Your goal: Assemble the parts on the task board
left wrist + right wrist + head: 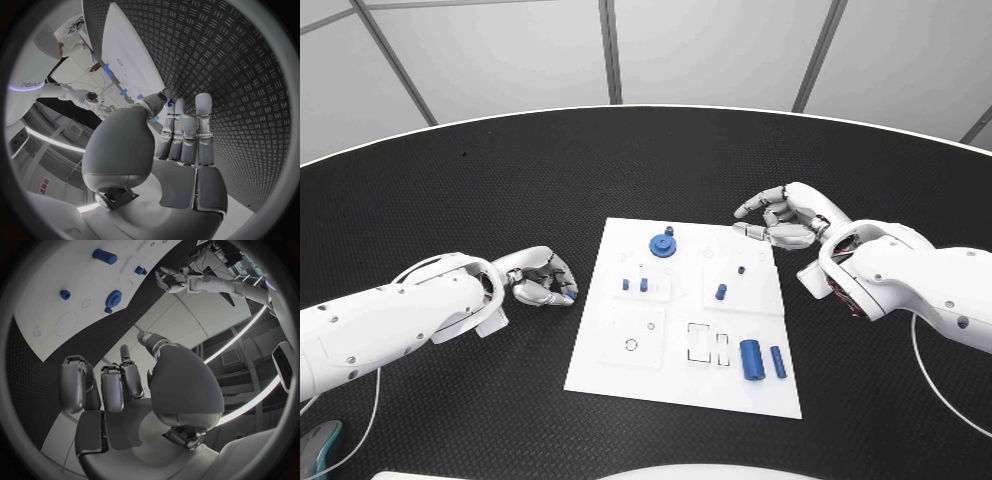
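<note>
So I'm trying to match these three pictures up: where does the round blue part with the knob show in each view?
Head view: round blue part stands near the far edge of the task board.
Left wrist view: too small to tell among the blue specks on the board.
Right wrist view: round blue part above the right hand.
Shared landmark: the white task board.

My right hand (pixel 125 390) is over the black table (pixel 37 385), fingers bent, holding nothing. The white task board (pixel 75 285) lies past my fingers, with blue parts: a round one (pixel 114 298), a long one (pixel 104 256), a small one (pixel 64 294). My left hand (pixel 170 279) is beyond it.
</note>
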Action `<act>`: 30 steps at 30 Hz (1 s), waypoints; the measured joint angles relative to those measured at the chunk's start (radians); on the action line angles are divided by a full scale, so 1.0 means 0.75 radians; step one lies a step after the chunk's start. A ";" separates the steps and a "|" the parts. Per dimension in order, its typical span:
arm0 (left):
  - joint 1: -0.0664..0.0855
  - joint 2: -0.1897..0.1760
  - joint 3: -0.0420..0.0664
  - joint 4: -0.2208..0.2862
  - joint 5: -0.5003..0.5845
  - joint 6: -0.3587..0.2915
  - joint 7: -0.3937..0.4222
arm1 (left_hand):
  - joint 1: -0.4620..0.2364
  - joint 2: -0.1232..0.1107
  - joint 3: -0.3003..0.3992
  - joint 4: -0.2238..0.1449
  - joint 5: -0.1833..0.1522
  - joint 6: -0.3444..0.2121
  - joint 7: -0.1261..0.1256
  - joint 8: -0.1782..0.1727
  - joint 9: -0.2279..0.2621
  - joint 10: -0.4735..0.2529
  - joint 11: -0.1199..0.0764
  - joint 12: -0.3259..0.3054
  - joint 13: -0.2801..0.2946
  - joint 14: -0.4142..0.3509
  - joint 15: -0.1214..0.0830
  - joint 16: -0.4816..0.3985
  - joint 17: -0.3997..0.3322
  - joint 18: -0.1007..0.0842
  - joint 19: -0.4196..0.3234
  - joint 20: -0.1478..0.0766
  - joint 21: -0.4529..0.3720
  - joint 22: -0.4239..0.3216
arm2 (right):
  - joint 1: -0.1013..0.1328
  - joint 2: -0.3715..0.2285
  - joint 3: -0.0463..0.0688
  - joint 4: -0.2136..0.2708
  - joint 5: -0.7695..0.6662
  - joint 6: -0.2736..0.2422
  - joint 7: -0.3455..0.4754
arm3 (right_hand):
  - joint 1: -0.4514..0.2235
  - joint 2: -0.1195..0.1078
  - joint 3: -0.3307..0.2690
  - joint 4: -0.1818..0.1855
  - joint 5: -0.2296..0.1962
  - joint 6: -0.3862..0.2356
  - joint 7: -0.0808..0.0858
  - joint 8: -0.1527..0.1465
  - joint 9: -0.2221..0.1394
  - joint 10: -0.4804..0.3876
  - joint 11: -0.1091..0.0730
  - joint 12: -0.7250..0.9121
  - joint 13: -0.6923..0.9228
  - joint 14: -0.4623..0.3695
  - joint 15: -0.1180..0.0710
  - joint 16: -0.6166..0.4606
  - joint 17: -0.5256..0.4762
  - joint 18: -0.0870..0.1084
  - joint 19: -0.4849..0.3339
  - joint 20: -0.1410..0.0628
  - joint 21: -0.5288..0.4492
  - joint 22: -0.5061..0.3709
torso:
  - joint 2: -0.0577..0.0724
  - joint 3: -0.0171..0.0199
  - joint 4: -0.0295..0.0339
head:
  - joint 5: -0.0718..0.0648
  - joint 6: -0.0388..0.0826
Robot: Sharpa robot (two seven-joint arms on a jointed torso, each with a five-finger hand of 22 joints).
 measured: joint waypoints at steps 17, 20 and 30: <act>0.122 0.054 0.001 0.011 0.068 0.048 -0.061 | -0.003 -0.003 -0.011 0.011 0.000 0.003 -0.003 0.000 -0.001 0.000 0.000 -0.011 0.000 0.000 0.000 -0.006 -0.010 0.000 0.000 0.000 -0.007 -0.004 | 0.000 0.011 0.000 -0.004 0.000 0.001 -0.001 | 0.000 0.000 0.000 0.000 0.000 0.000 0.000 0.000 0.000 0.000 0.000 0.000 0.000 0.000 0.000 0.000 0.000 0.000 0.000 0.000 0.000 0.000 | 0.002 0.0001 -0.0015 | -0.001 0.019; 0.139 0.087 0.002 -0.004 0.069 0.055 -0.083 | -0.004 -0.005 -0.013 0.013 0.000 0.003 -0.003 0.000 0.000 0.003 0.003 -0.011 0.000 0.000 0.000 -0.006 -0.008 0.000 0.000 0.000 -0.007 -0.005 | 0.000 0.014 0.000 -0.005 0.000 0.002 -0.001 | 0.000 0.000 0.000 0.000 0.000 0.000 0.000 0.000 0.000 0.000 0.000 0.000 0.000 0.000 0.000 0.000 0.000 0.000 0.000 0.000 0.000 0.000 | 0.002 0.0005 -0.0020 | 0.000 0.023; 0.165 0.244 0.003 -0.103 0.063 0.063 -0.163 | -0.005 -0.006 -0.013 0.013 0.000 0.003 -0.003 -0.005 0.007 0.005 0.005 -0.019 0.000 0.000 0.000 -0.006 0.008 0.000 0.000 0.000 -0.007 -0.005 | 0.000 0.022 0.000 -0.006 0.000 0.003 -0.001 | -0.006 0.006 0.000 0.000 0.000 0.000 0.000 0.000 0.000 0.000 0.000 0.000 0.000 0.000 0.000 0.000 0.000 0.000 0.000 0.000 0.000 0.000 | 0.003 0.0024 -0.0046 | -0.003 0.039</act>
